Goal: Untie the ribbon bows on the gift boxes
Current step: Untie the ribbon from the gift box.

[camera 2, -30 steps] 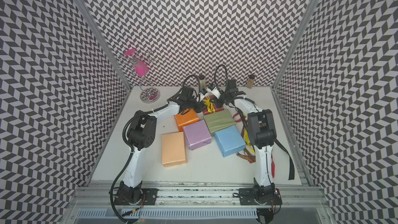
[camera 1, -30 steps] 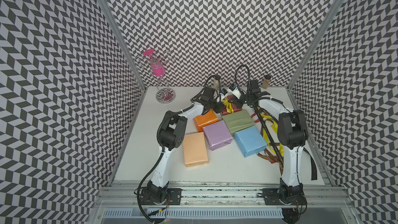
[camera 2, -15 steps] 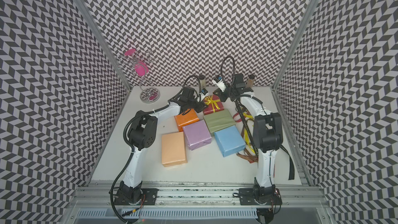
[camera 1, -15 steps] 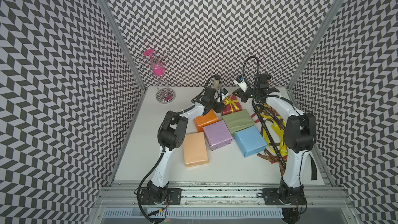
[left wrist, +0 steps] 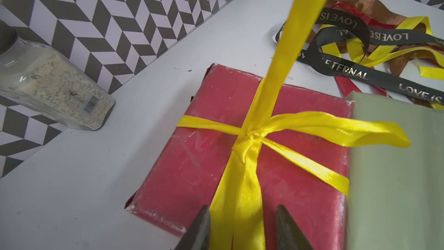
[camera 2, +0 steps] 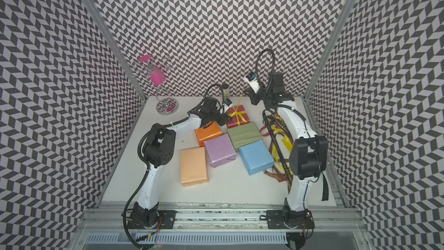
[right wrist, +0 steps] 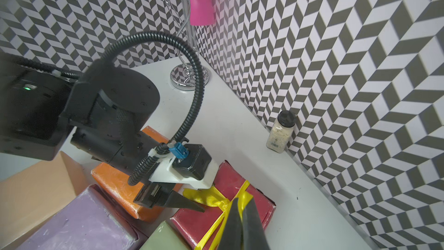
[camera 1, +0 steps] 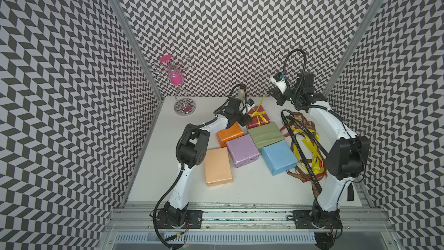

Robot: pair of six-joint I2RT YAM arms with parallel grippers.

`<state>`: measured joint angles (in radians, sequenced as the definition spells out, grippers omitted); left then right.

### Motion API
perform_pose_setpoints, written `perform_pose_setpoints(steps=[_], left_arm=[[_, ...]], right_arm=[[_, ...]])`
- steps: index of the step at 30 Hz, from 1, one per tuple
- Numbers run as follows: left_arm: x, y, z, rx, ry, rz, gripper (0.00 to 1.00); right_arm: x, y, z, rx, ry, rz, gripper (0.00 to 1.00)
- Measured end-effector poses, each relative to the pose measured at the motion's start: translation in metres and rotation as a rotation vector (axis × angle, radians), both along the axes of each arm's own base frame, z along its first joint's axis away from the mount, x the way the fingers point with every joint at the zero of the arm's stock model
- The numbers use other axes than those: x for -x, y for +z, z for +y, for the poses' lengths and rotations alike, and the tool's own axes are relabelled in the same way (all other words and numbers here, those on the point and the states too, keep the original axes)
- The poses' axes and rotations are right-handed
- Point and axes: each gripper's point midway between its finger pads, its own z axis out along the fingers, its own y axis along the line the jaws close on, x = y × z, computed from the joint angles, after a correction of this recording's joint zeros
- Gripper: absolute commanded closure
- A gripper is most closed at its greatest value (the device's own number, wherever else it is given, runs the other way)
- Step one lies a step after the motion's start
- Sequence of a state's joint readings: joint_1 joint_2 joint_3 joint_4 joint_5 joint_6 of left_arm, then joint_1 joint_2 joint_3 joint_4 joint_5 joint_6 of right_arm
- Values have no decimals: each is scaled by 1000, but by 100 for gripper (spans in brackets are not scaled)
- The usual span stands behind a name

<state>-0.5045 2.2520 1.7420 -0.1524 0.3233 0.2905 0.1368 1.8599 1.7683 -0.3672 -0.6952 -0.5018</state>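
One white table (camera 1: 165,155) carried six gift boxes (camera 1: 242,150) huddled mid-surface, with a loose ribbon pile (camera 1: 305,145) beside them on the right. Both top views showed only the dark red box (camera 1: 264,123), farthest back, tied, its yellow ribbon (camera 1: 261,103) stretched taut up to the right gripper (camera 1: 268,91), which was pinched tight on it. Only the left wrist view showed the left gripper (left wrist: 242,209) part-spread, jaws astride the ribbon band at the box's edge, and the knot intact.

You've got a chrome wire stand (camera 1: 184,109) holding a pink cup (camera 1: 176,79) in the back corner. Spice jar (right wrist: 280,133) upright against chevron wall (camera 1: 216,20).
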Motion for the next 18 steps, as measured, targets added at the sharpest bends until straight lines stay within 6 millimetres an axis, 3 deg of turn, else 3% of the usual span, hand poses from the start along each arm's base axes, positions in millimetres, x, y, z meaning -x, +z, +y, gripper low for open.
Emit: perform_pose_setpoints(steps=[14, 16, 18], left_arm=[[0, 0, 0, -1, 1, 0, 56], [0, 0, 0, -1, 1, 0, 56], [0, 0, 0, 0, 0, 0, 56]], right_arm=[[2, 48, -17, -24, -79, -90, 97], [-1, 52, -19, -32, -105, -99, 92], [-8, 51, -25, -39, -155, -93, 94]])
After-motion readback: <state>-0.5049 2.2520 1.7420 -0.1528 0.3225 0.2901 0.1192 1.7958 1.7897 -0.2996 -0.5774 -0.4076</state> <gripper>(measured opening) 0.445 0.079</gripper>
